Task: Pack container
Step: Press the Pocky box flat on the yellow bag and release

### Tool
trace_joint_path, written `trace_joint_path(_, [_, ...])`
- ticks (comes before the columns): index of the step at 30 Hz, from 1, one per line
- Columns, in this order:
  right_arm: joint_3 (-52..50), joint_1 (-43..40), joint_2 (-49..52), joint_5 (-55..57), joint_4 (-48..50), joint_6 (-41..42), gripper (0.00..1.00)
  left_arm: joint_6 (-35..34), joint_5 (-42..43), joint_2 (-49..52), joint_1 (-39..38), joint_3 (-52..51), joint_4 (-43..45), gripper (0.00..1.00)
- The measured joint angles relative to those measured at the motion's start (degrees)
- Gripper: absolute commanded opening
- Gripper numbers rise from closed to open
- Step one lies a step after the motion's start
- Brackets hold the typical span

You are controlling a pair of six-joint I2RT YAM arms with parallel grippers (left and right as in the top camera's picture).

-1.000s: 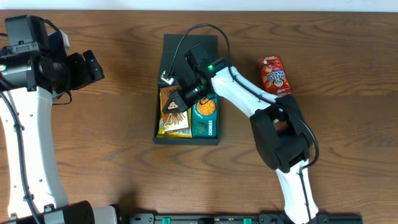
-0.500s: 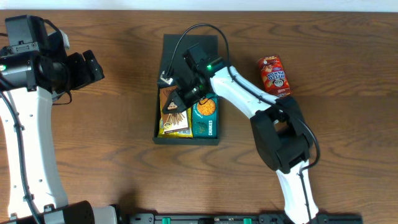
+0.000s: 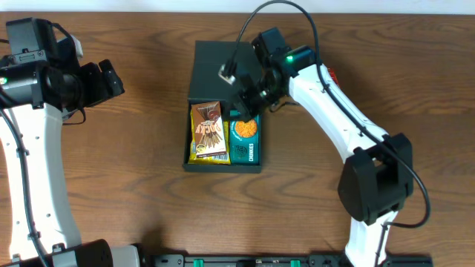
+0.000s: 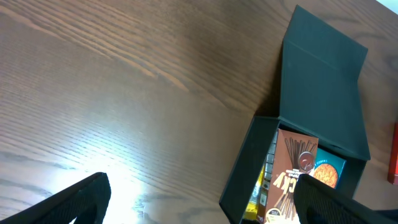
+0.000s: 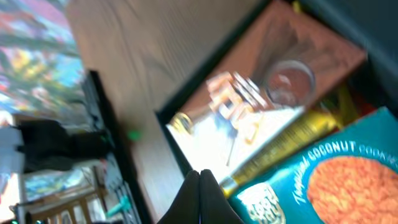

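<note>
The container (image 3: pixel 186 141) sat near the middle of the desk (image 3: pixel 133 193), open, with its lid (image 3: pixel 223 70) swung back on the far side. Three snacks lay inside. A brown box (image 3: pixel 208 122) filled the left half and rested on a yellow packet (image 3: pixel 210 155), whose edge showed at the container's near wall. A teal box (image 3: pixel 246 142) lay along the right half, with a strip of the yellow packet showing between it and the brown box.

The right claw (image 3: pixel 241 106) hung over the container's far edge by the hinge, above the far ends of the brown and teal boxes. In its wrist view the right claw (image 5: pixel 199 177) had its fingers pressed together to a point, with nothing between them. The brown box (image 5: pixel 273 62), the yellow packet (image 5: pixel 283 149) and the teal box (image 5: pixel 323 186) lay below it. I could not tell whether it touched them.

The left claw (image 3: pixel 111 80) was well to the left of the container, above bare desk. Its wrist view showed the left claw (image 4: pixel 200 186) spread wide and empty, facing the container's left wall (image 4: pixel 249 162). A red packet (image 4: pixel 394 155) showed as a sliver beyond the container's right side.
</note>
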Motion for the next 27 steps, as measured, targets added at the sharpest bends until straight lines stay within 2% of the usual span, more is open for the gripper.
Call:
trace_joint_path(10, [-9.4, 3.1, 1.0, 7.7, 1.0, -3.2, 0.02, 0.0, 0.0, 0.0, 0.0, 0.0, 0.0, 0.95])
trace_joint_path(20, [-12.4, 3.5, 1.0, 8.5, 6.0, -3.0, 0.01, 0.0, 0.0, 0.0, 0.0, 0.0, 0.0, 0.95])
trace_joint_path(27, [-12.5, 7.8, 1.0, 8.7, 8.9, -2.0, 0.01, 0.0, 0.0, 0.0, 0.0, 0.0, -0.3, 0.95])
